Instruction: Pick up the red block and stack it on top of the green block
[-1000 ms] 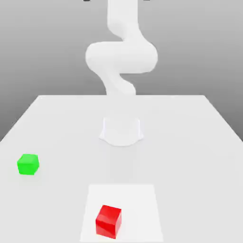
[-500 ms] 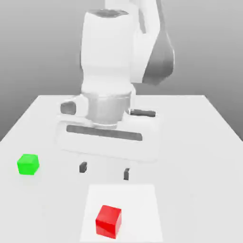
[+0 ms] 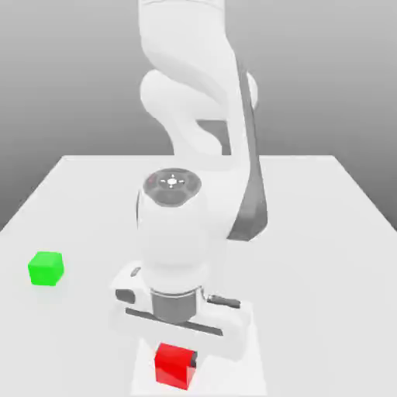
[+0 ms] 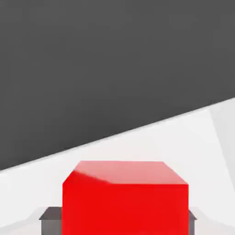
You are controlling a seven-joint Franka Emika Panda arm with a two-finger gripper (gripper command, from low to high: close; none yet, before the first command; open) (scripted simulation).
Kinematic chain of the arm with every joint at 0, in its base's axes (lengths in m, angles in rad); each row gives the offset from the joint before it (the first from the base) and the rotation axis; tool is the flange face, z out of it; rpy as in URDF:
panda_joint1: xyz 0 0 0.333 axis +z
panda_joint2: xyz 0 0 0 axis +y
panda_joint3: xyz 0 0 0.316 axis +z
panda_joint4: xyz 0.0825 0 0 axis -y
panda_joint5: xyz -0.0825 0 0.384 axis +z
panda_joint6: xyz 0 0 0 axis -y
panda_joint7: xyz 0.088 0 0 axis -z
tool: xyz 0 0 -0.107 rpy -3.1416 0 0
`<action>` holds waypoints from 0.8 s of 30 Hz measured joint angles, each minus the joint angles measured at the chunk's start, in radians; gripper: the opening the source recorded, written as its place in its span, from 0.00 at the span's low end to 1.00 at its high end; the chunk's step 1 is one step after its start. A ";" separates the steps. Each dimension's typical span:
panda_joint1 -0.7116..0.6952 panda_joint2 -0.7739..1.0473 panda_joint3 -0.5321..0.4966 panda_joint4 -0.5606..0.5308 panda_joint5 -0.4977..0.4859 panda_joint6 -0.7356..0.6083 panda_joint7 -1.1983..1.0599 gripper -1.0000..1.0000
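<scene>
- The red block (image 3: 175,365) sits low in the centre of the exterior view, on a paler square patch (image 3: 252,380) of the white table (image 3: 326,233). In the hand view the red block (image 4: 125,197) takes the lower middle of the frame, very close to the camera.
- The gripper (image 3: 177,353) is low over this block, its body directly above the cube. In the hand view a dark finger pad (image 4: 50,220) shows on each side of the block, so the fingers are apart and stand around it. Whether they already touch its faces cannot be told.
- The step in hand seems to be the grasp of the red block; the lift is not yet done.
- The next move probably calls for closing the fingers squarely on the two side faces, then raising the cube clear of the table.
- The green block (image 3: 46,268) stands well apart, at the left edge of the exterior view, so a long carry to the exterior view's left is needed.
- The hand's body hides most of the fingers in the exterior view, and the block's bottom is cut off in the hand view.
</scene>
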 joint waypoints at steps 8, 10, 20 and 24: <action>-0.083 -0.218 -0.051 -0.066 0.009 -0.154 -0.114 0.00; -0.150 -0.256 -0.101 -0.097 0.002 -0.160 -0.192 0.00; -0.539 -0.443 -0.295 -0.255 -0.038 -0.186 -0.595 0.00; -0.565 -0.397 -0.341 -0.280 0.008 -0.116 -0.706 0.00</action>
